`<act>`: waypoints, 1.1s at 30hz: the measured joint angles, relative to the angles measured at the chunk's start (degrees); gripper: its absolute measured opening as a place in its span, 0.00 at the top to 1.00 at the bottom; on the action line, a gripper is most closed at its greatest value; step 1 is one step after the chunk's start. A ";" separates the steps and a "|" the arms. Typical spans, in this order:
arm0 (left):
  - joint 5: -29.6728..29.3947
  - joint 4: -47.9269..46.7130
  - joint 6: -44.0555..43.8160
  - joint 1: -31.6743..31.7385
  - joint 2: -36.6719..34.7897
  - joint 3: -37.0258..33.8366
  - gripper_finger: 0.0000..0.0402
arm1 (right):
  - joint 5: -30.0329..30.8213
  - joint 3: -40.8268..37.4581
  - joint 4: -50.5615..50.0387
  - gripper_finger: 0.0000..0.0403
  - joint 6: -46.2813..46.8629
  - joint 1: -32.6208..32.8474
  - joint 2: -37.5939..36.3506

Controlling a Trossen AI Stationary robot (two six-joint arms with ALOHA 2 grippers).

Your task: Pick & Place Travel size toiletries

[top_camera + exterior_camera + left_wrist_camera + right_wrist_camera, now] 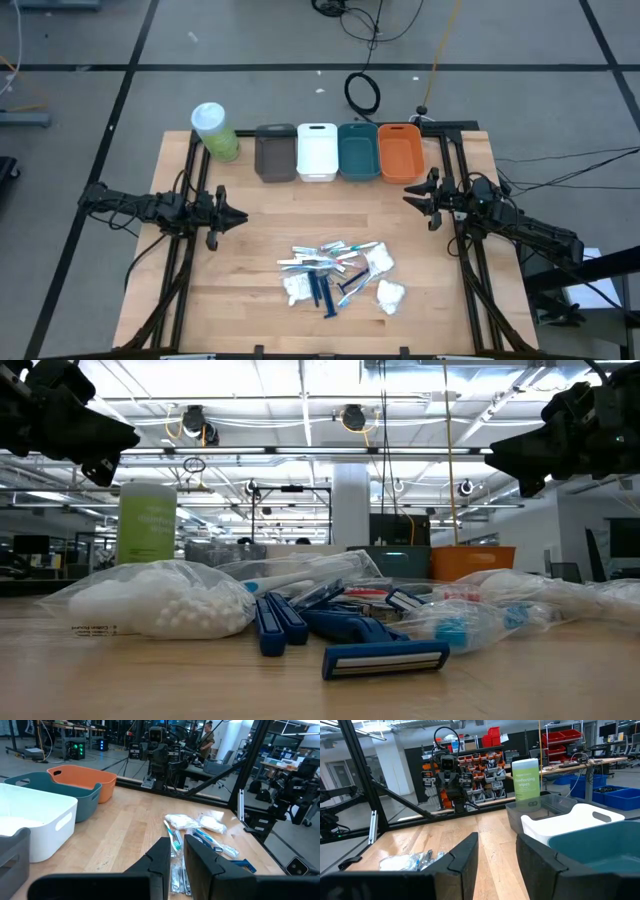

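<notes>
While both arms wait up in the air, nothing is being held. The left gripper [240, 216] hangs over the left side of the table [250, 310], and its two fingers sit close together with only a thin gap and nothing between them. The right gripper [408, 194] hangs over the right side, near the orange bin [401, 152]. Its fingers stand apart, and they are empty too.

Between the two arms, nearer the front edge, the travel size toiletries [340, 275] lie in one messy pile on the wood. I can see white crinkly pouches, thin silvery sticks and dark blue razors [385, 659], some touching and some lying over each other.

Along the back edge four bins stand side by side: a grey bin [275, 152], a white bin [317, 151], a teal bin [358, 151] and the orange one. As far as I can see, they have nothing in them. A pale green tub of wipes [215, 131] stands just beside the grey bin.

So I think the job has hardly started. Every little thing needs picking up.
</notes>
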 joint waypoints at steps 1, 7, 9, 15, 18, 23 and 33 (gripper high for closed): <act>-0.01 0.01 0.00 0.02 0.00 0.00 0.87 | 0.01 0.00 0.00 0.69 -0.01 0.01 0.00; -0.01 0.01 0.00 0.00 0.00 -0.02 0.87 | -0.01 0.00 -0.01 0.69 -0.01 -0.01 -0.02; 0.01 -0.01 0.00 0.01 0.00 0.00 0.87 | 0.00 0.00 0.00 0.69 -0.01 0.00 -0.02; 0.01 -0.01 0.00 0.02 0.00 -0.02 0.87 | 0.01 0.00 0.01 0.69 -0.46 0.01 -0.02; 0.00 0.00 0.00 0.01 0.00 0.00 0.87 | 0.01 0.00 0.01 0.69 -0.39 0.01 -0.02; 0.01 -0.01 0.00 0.02 0.00 0.00 0.87 | 0.01 -0.02 0.89 0.69 -0.76 0.00 -0.02; -0.01 -0.01 0.00 0.00 0.00 0.00 0.87 | 0.01 0.00 3.89 0.69 7.38 0.01 -0.02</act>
